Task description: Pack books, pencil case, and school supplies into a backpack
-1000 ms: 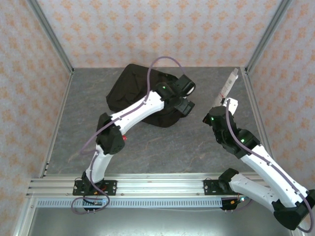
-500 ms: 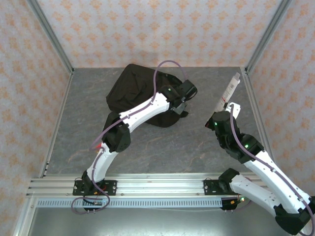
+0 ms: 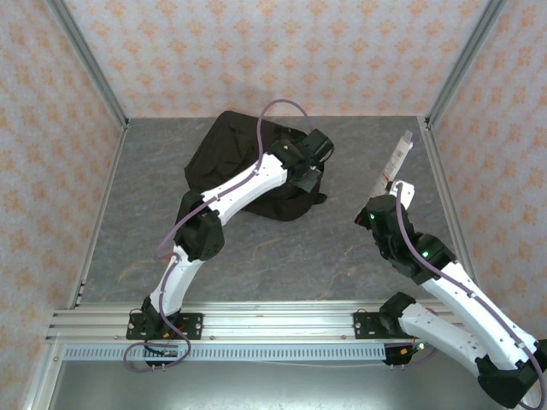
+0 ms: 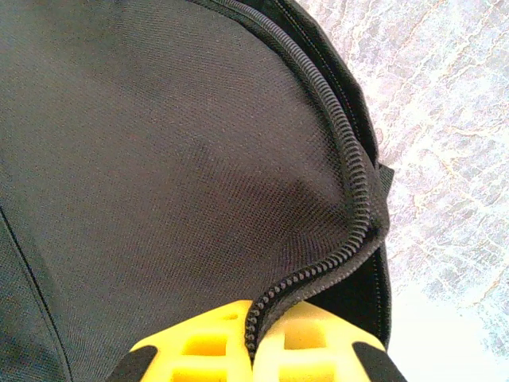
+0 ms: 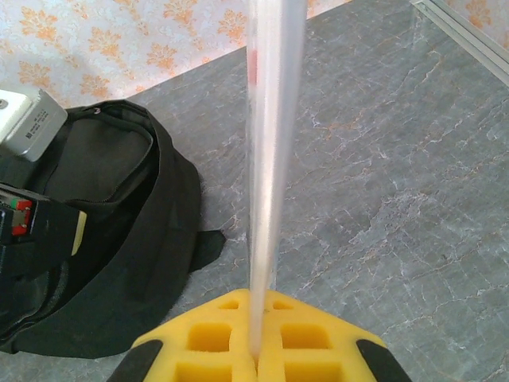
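The left end effector (image 4: pixel 253 344) clamps the zip edge (image 4: pixel 351 185) of the backpack (image 3: pixel 229 155), far on the bench (image 3: pixel 342 256), while the right end effector (image 5: pixel 256 350), to the backpack's right, pinches a thin translucent pouch (image 5: pixel 270 159) pointing away.

A grey marbled table (image 3: pixel 282 256) sits between orange-patterned walls (image 3: pixel 282 51).
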You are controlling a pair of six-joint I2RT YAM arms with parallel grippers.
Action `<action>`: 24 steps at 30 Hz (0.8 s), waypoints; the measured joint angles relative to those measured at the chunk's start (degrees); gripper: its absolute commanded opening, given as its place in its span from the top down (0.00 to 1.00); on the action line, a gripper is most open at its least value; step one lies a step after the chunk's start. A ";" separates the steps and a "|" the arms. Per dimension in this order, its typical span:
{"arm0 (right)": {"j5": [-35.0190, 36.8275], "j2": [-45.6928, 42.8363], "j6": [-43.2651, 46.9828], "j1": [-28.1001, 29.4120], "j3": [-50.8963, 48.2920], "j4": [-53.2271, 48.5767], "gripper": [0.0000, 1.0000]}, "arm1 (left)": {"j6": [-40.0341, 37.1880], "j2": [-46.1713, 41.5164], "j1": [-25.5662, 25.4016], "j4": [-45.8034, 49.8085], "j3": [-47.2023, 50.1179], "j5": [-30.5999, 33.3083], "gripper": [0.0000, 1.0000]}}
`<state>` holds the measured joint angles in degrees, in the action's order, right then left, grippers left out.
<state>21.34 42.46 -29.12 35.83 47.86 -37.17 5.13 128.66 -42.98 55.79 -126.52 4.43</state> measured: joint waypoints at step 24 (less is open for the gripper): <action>-28.11 16.61 -8.44 -3.02 5.07 13.97 1.00 | 4.02 -12.41 3.85 1.90 -1.64 3.61 1.00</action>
<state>-6.76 59.07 -37.56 32.82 52.93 -23.20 9.15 116.25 -39.13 57.69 -128.16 8.03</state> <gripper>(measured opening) 0.042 0.048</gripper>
